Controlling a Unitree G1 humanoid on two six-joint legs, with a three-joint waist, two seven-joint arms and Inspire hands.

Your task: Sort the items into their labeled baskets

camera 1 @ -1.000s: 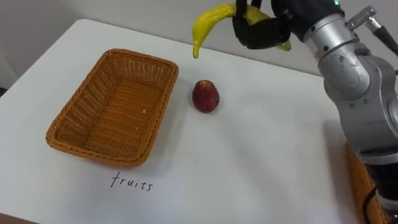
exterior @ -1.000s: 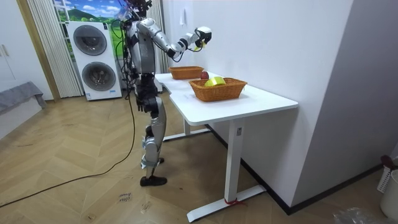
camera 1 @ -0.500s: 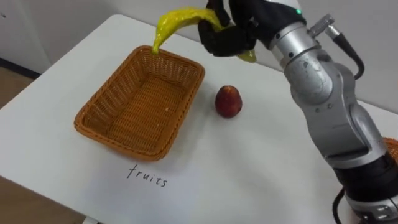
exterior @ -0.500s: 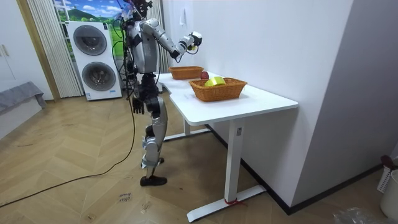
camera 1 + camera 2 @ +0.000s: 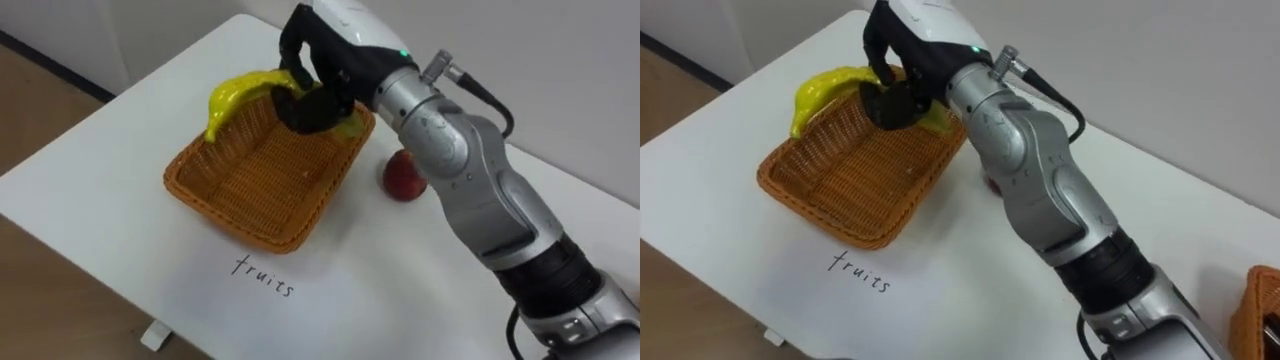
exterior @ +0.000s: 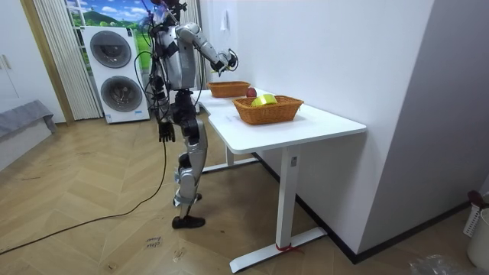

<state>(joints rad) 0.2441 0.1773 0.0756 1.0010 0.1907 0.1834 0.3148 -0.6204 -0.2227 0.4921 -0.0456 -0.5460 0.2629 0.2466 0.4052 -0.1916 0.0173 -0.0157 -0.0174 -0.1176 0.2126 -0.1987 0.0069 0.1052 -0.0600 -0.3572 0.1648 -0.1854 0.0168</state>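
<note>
My right hand [image 5: 318,92] is shut on a yellow banana [image 5: 238,96] and holds it just above the far end of an empty wicker basket [image 5: 262,172] labelled "fruits" [image 5: 262,277]. The banana's tip hangs over the basket's far left rim. A red apple [image 5: 402,178] lies on the white table to the right of the basket, partly behind my forearm. In the room view I stand at the table's far end with my right hand [image 6: 226,61] over that basket [image 6: 229,88], and my left hand [image 6: 163,131] hangs at my side.
A second wicker basket [image 6: 267,109] holding yellow-green items stands nearer the room camera; its corner [image 5: 1265,298] shows at the lower right. The table's front edge [image 5: 90,250] runs close by the fruit basket. Washing machines [image 6: 114,72] stand behind me.
My right hand has carried the banana leftwards and lower, from above the apple to over the fruit basket. The head camera has shifted too.
</note>
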